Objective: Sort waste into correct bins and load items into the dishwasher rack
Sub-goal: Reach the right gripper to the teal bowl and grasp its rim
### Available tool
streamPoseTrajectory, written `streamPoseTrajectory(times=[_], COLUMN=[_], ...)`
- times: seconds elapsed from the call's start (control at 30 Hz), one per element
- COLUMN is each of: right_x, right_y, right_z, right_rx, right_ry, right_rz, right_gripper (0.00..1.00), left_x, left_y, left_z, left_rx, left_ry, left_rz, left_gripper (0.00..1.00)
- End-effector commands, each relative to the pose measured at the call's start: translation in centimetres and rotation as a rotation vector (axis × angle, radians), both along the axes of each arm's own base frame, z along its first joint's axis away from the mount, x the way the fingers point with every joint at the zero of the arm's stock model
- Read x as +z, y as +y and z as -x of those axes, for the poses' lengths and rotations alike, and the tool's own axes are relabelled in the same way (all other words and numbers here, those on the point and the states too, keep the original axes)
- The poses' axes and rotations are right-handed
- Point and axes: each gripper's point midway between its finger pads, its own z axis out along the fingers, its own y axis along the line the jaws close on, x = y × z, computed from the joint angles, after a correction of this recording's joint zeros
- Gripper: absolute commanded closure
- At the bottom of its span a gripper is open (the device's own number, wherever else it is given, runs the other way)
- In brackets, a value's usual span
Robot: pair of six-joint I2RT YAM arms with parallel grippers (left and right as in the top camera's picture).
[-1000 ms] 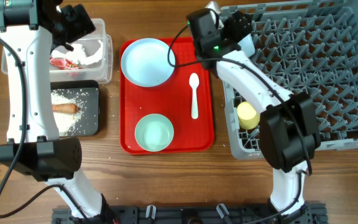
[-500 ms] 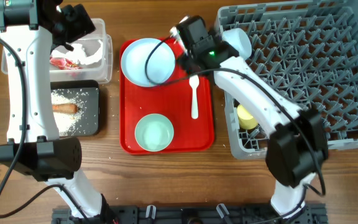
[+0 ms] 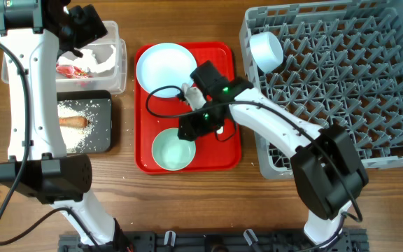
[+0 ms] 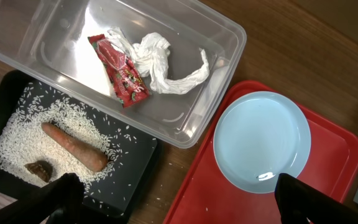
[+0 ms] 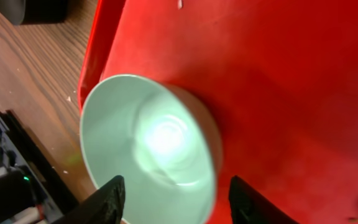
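My right gripper (image 5: pixel 174 184) stood open astride the smooth, glossy mint green bowl (image 5: pixel 148 137), which sat upright on the flat red tray (image 5: pixel 278 74). I could not tell whether either finger touched its rim. My left gripper (image 4: pixel 176 182) hung wide open and empty above the clear tub (image 4: pixel 55 37), which held crumpled white paper (image 4: pixel 160 59) and a red wrapper (image 4: pixel 120 76). The black tray (image 4: pixel 138 158) held rice grains (image 4: pixel 17 140), a carrot (image 4: pixel 73 147) and a dark lump (image 4: pixel 37 171). The frame edge cut off both sets of my fingers.
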Motion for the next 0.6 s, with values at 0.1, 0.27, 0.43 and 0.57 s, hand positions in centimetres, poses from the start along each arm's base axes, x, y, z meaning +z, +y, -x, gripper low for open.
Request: streamPoseTrajectory(times=[0.1,0.27,0.43,0.57], right_x=[-2.8,-3.9,-3.4,-2.0], right_y=[0.5,-0.5,0.0,0.5], right_z=[1.2,0.6,0.2,-2.4], right_rx=[-0.099,-0.167,-0.14,-0.167], right_ry=[0.058,0.115,0.098,0.0], right_rz=[0.124,0.157,0.131,0.125], right_gripper=[0.5,0.51,0.51,0.51], left_x=[-0.3,-0.3,-0.3,-0.3], left_y=[0.3,0.3,0.3,0.3], left_z=[-0.2,-0.2,-0.2,-0.2], left_rx=[0.018,0.018,0.018,0.018], left_ry=[0.006,0.006,0.006,0.006], left_rz=[-0.006,-0.007,-0.007,-0.006], left_gripper=[0.0,0.0,0.0,0.0])
